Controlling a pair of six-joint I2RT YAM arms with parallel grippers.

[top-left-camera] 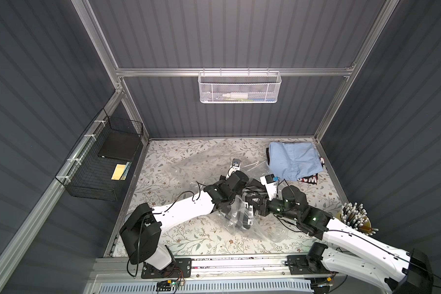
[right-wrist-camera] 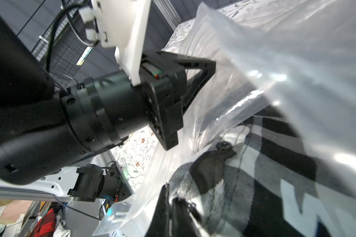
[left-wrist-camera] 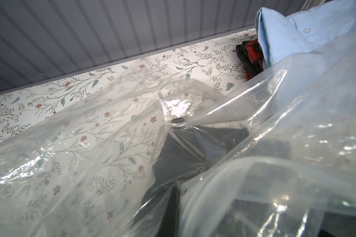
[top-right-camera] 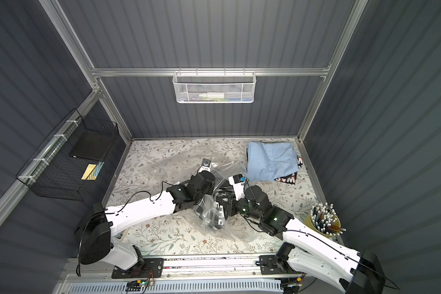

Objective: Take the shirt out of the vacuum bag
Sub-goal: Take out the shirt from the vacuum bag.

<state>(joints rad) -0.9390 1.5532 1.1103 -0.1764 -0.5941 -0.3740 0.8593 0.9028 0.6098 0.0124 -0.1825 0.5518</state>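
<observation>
The vacuum bag (top-left-camera: 201, 163) (top-right-camera: 173, 163), clear crinkly plastic, lies from the back middle of the table to the front centre. Inside its near end is the shirt (top-left-camera: 242, 220) (top-right-camera: 215, 216), a black, white and grey plaid. My left gripper (top-left-camera: 252, 189) (top-right-camera: 222, 188) is shut, pinching a fold of bag (right-wrist-camera: 275, 61) plastic beside the shirt; in its own wrist view the film (left-wrist-camera: 70, 153) covers the jaws. My right gripper (top-left-camera: 250, 201) (right-wrist-camera: 173, 215) reaches in from the right and is shut on the shirt's (right-wrist-camera: 255, 164) edge at the bag's mouth. Both grippers meet mid-table.
A folded light-blue garment (top-left-camera: 294, 160) rests on a black and red one at the back right. A cup of pens (top-left-camera: 355, 219) stands at the right edge. A black wire basket (top-left-camera: 105, 163) hangs on the left wall, and a white mesh basket (top-left-camera: 239, 87) on the back wall.
</observation>
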